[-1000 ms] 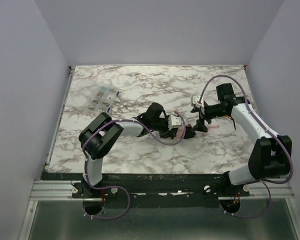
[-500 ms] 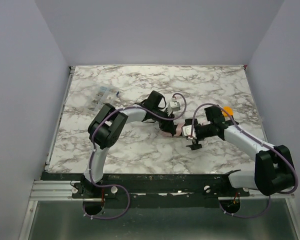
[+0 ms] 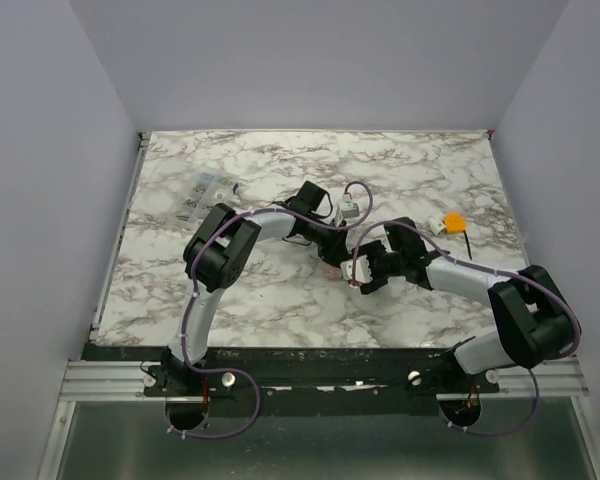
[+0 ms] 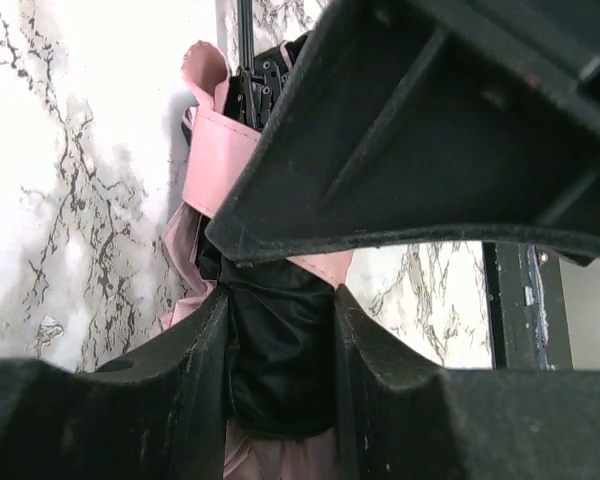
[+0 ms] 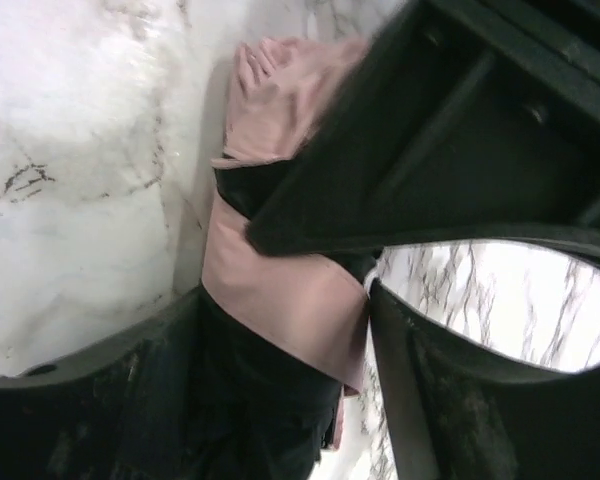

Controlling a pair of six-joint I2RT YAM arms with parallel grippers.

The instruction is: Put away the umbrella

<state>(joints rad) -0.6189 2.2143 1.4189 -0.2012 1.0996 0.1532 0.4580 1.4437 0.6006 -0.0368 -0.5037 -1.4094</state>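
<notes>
The umbrella is mostly hidden beneath the left gripper and right gripper.

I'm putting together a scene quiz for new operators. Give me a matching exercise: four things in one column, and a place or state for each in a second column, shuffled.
Things:
1. pale pink fabric compact umbrella
2. small orange object
3. clear plastic packet
4. left hand

Places or states:
A. far left part of the white marble table
B. right side of the table
C. closed on the umbrella
D. middle of the table

Pairs: 1-D, 2-B, 3-A, 4-C
</notes>
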